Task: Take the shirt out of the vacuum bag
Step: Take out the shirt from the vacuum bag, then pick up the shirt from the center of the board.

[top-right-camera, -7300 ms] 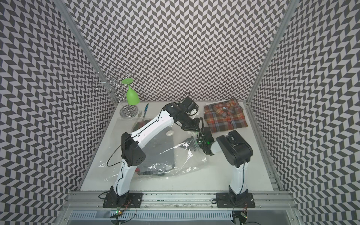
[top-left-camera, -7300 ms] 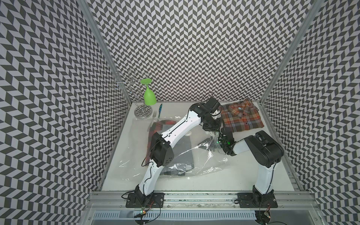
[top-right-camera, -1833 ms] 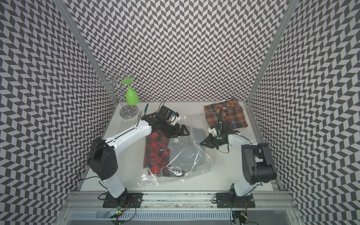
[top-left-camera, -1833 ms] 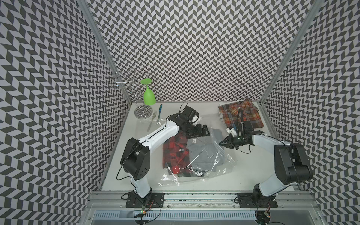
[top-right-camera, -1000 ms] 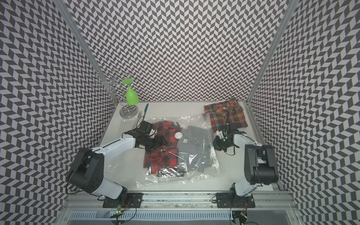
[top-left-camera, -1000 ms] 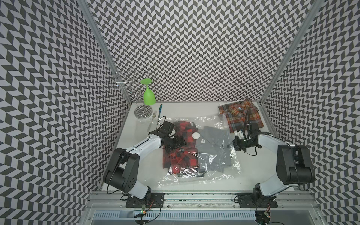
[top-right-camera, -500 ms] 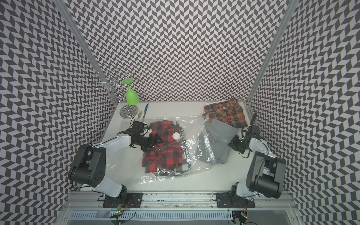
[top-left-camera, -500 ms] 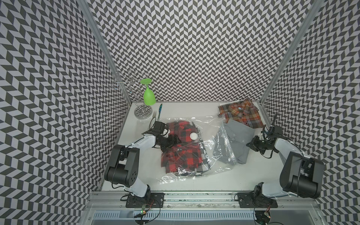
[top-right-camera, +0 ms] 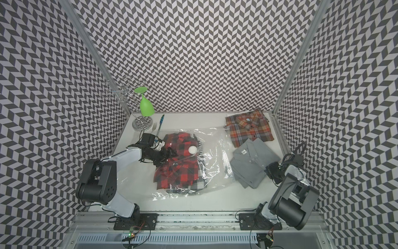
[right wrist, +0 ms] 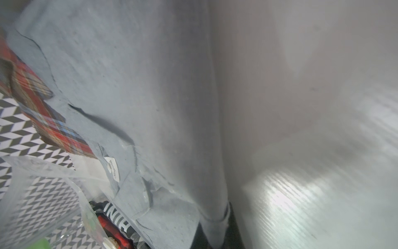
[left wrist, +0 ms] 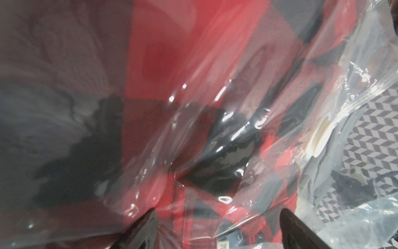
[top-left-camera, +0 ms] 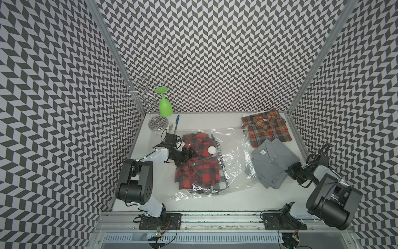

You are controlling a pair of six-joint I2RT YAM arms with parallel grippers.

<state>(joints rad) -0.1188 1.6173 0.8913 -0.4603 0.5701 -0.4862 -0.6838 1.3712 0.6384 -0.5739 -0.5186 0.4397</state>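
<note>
2 grippers, 2 different stories. Right gripper [top-left-camera: 288, 171] is clamped on the near-right edge of the grey shirt [top-left-camera: 271, 163]; the right wrist view shows grey cloth pinched between its fingertips. That shirt lies folded on the white table [top-left-camera: 206, 120], right side, outside the vacuum bag [top-left-camera: 233, 157], its left edge just at the bag's open mouth and its far corner touching an orange plaid shirt [top-left-camera: 267, 129]. The bag sits mid-table, crinkly and clear, white valve cap [top-left-camera: 212, 149] facing up, with a red-and-black check shirt [top-left-camera: 198, 172] inside. Left gripper [top-left-camera: 189, 153] is spread wide, resting on the bag's left part over that red shirt, gripping nothing. Far left corner has a green glass [top-left-camera: 165, 105] hanging upside down on a wire rack [top-left-camera: 158, 124].
</note>
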